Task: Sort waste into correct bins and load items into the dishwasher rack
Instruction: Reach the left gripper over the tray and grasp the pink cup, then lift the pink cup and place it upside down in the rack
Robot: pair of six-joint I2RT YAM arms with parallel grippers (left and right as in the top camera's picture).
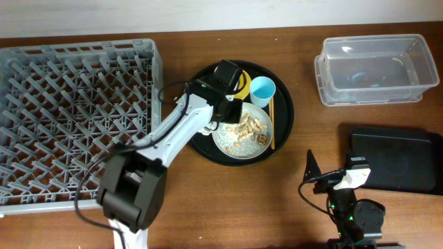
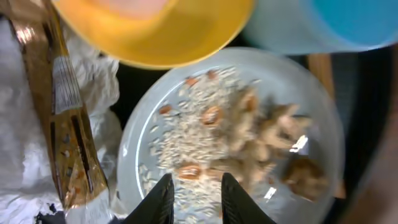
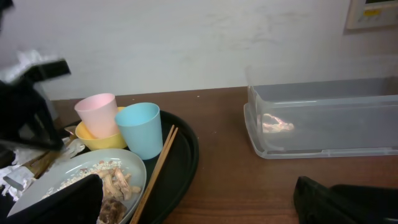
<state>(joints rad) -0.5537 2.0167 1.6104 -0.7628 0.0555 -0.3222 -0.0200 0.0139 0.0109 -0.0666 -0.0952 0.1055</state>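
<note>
My left gripper (image 1: 227,104) hangs over the round black tray, its fingers (image 2: 196,198) open and empty just above the pale grey plate (image 2: 134,155). Beige food scraps (image 2: 249,130) lie on the plate (image 1: 230,142). The yellow bowl (image 2: 155,31) and the light-blue cup (image 2: 323,25) stand beyond it. A brown-gold wrapper (image 2: 68,124) lies on white napkins (image 2: 22,143) at the left. The pink cup (image 3: 98,114) stands in the yellow bowl (image 3: 93,138). Chopsticks (image 1: 271,121) lie beside the plate. My right gripper (image 1: 320,174) is open and empty (image 3: 205,205) over bare table.
The grey dishwasher rack (image 1: 76,117) fills the left of the table. The clear tub (image 1: 374,69) stands at the back right, the flat black container (image 1: 398,162) in front of it. The round black tray (image 1: 284,114) holds the dishes.
</note>
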